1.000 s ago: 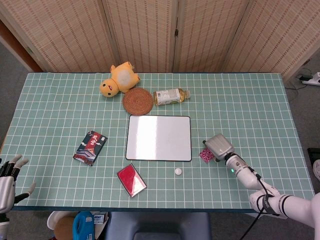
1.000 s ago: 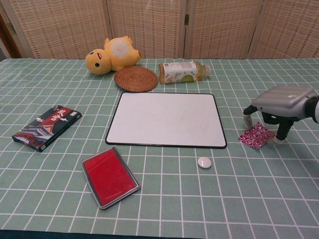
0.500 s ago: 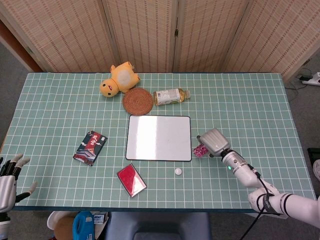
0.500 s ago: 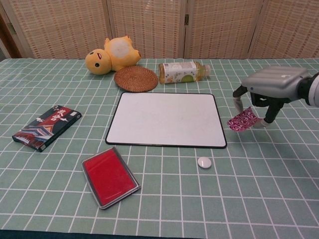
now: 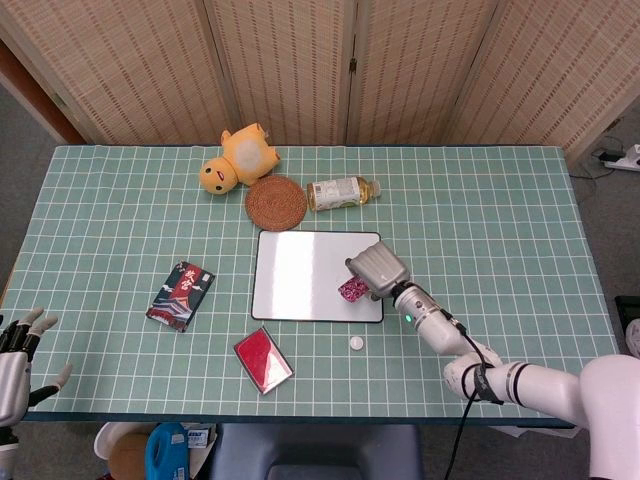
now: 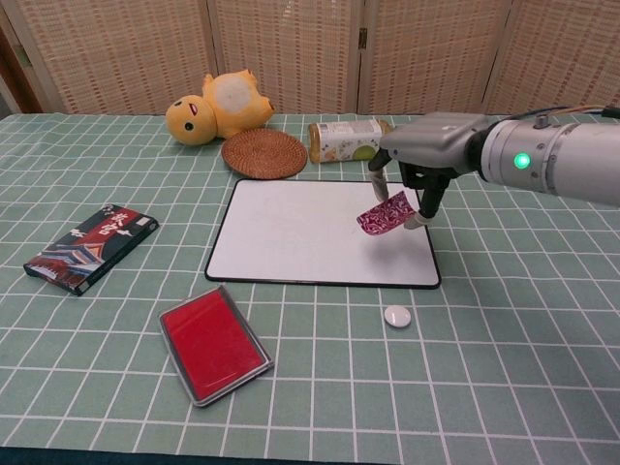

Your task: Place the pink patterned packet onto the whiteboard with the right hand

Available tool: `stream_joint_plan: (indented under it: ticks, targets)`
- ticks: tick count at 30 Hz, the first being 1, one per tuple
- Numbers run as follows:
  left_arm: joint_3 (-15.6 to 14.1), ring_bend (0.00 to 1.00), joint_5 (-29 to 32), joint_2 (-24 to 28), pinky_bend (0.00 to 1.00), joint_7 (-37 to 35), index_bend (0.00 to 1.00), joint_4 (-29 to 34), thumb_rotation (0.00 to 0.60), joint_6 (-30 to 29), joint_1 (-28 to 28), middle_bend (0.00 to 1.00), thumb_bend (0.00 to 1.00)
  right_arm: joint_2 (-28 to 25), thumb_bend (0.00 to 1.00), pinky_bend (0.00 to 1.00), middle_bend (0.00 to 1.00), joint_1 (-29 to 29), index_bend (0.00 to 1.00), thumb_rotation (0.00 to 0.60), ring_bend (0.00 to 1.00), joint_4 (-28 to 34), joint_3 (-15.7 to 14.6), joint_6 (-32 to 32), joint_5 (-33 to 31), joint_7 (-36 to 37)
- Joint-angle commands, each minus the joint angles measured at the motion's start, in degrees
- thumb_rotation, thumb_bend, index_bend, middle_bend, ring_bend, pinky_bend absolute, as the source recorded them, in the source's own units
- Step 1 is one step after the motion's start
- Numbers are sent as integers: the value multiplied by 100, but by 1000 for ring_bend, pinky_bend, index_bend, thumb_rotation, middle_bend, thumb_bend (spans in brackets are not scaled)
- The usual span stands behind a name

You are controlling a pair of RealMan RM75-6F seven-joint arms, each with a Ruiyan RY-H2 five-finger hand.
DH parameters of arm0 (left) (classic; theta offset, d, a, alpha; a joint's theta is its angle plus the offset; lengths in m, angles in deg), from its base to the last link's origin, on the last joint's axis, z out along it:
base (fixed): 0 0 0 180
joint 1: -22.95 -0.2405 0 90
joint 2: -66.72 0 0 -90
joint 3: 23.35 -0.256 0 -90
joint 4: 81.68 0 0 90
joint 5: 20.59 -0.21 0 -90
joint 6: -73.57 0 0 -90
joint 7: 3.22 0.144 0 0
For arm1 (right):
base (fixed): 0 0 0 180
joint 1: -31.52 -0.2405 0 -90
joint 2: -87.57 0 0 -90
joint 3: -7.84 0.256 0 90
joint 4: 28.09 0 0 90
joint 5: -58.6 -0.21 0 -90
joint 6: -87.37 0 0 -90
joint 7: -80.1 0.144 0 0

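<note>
right hand [image 6: 412, 172] pinches packet [image 6: 386, 214], held tilted above whiteboard [image 6: 291, 232] right side. release from height and packet may slide off edge toward cap [image 6: 397, 316]. left hand [image 5: 14, 360] open, idle.

Grey-shelled right hand [image 6: 418, 160], silver-white forearm with green light and black cable; pale left hand [image 5: 15, 362].

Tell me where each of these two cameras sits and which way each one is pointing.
Head view: high above the near edge, looking steeply down on the table; shows both robot hands, left and right.
Chest view: low at the near edge, facing the folding screen; only the right robot hand.
Shared: whiteboard, pink patterned packet.
</note>
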Motion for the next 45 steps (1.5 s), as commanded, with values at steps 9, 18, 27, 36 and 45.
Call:
stream_joint_plan:
  ticks: [9,18,27,36,45]
  targets:
    - [2,170,23,36,17,-15,222,6,600,-24,-30,159,220,652,198,1000,940,-697,352,600,1000,-627,91,234,-1138,-695]
    - [3,170,42,39,5,-25,222,-6,600,-31,-48,159,220,598,170,1000,930,-831,233,600,1000,-503,-20,123,-1495,-794]
    - [12,170,62,31,5,-53,222,-46,600,5,-35,159,220,-201,170,1000,932,-258,296,600,1000,544,-387,-287,197,290]
    - [11,170,41,6,5,-19,222,-32,600,28,-11,159,220,-548,170,1000,939,136,380,600,1000,900,-924,-532,1493,1087]
    - [6,170,38,-11,5,-2,222,-24,600,18,-17,159,220,-414,170,1000,942,245,395,600,1000,890,-1256,-441,2032,1214]
